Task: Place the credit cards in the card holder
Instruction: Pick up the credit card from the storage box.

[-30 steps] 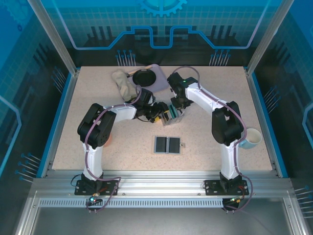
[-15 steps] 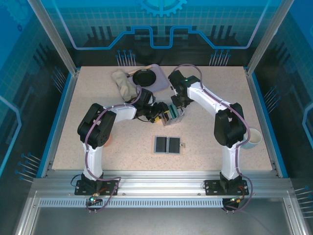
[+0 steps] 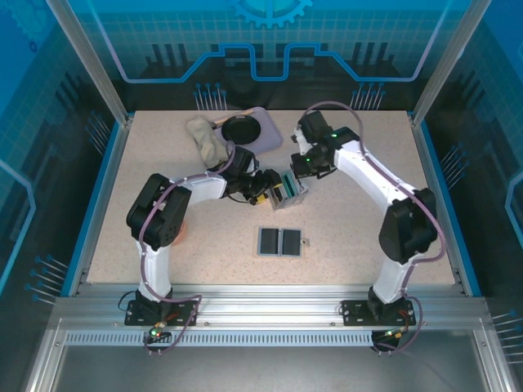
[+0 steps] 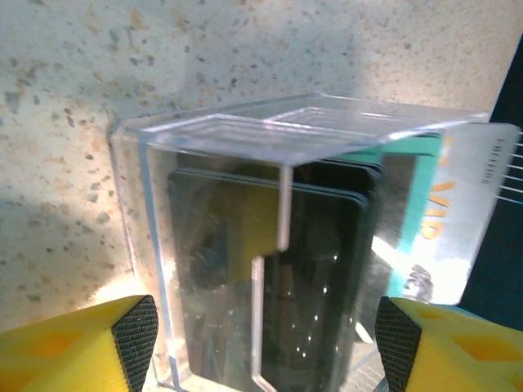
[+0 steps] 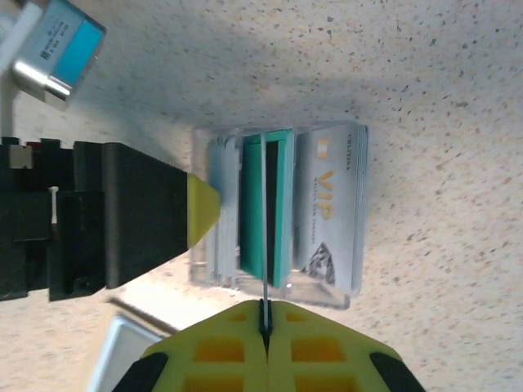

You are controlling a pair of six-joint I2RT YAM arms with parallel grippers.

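**A:** Swinging wider: the right arm (image 3: 364,167) is pushing its elbow toward the right edge of the table (image 3: 343,253). Its wrist is shifting toward the far edge. The right gripper (image 5: 265,304) is closing down tight on an edge-on card (image 5: 265,269) among the credit cards (image 5: 282,204) in the clear box (image 3: 288,189).

**B:** So the pull-out is starting. Card holder (image 3: 280,242)?

**A:** Lying open mid-table, nearer the near edge. The left arm is reaching in low from the left. The left gripper (image 4: 265,327) is flanking the box with its pads wide; I can't tell if it's clamping.
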